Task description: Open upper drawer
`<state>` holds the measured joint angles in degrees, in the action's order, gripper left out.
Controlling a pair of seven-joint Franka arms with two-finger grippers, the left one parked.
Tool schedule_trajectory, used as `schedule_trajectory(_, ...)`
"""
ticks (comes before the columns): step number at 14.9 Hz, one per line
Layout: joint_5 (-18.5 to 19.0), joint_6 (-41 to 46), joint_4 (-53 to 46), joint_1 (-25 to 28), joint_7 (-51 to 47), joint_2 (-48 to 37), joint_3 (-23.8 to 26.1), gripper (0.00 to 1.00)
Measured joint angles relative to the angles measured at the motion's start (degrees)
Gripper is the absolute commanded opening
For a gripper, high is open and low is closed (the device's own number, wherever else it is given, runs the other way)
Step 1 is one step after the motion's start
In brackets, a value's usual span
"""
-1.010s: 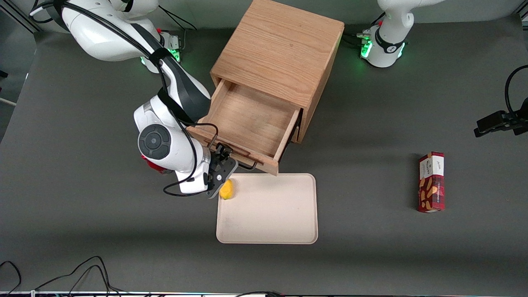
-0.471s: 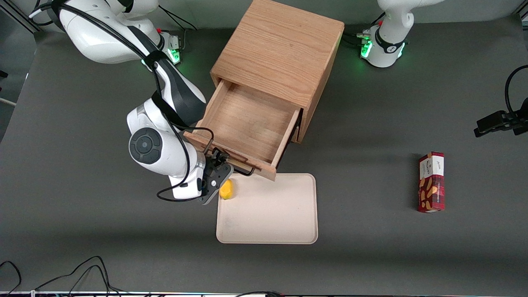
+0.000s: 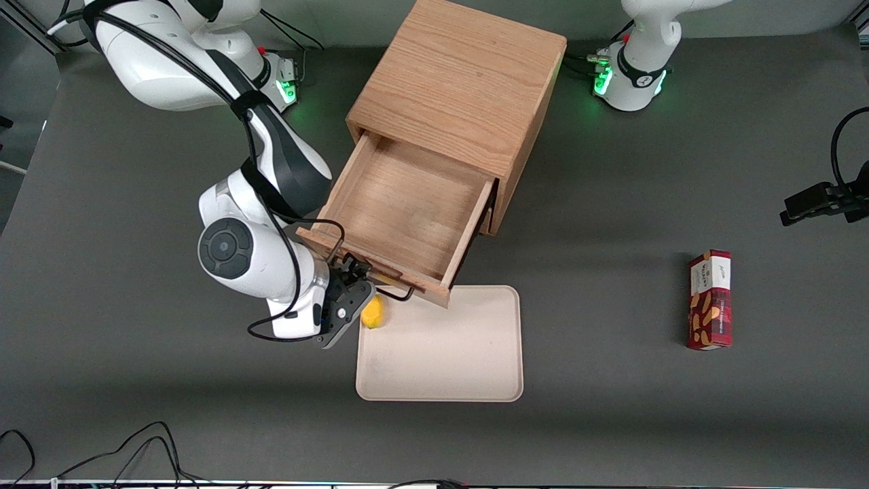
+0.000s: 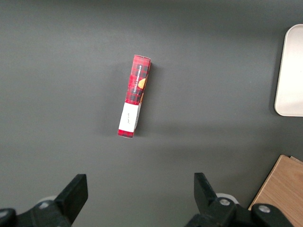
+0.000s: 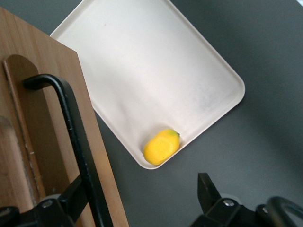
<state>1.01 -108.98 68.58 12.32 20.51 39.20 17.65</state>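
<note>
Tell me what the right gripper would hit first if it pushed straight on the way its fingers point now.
Probably the cream tray: the gripper points down past the upper drawer's front panel, one finger hooked beside the black handle. Depth is unclear, but the tray seems to lie in that line, with the lemon near its corner.

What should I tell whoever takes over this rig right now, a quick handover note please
Tool: at the black handle of the upper drawer, fingers open, one on each side of the bar.
Upper drawer: pulled well out of the oak cabinet, wooden interior bare, front edge over the corner of the cream tray.
On the tray: a yellow lemon-like fruit in the corner nearest the tool.
Red snack box: lying toward the parked arm's end of the table.
Done: drawer looks open.
Left: back the tool off the handle, avoiding the fruit.
</note>
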Motion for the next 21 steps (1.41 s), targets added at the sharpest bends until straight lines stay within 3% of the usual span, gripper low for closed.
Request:
schedule_trajectory(13, 0.0, 0.4, -3.6, -0.1, 0.0, 1.8, -1.6, 1.00)
schedule_trajectory(21, 0.0, 12.8, -4.2, -2.0, 0.0, -6.2, -1.6, 1.00)
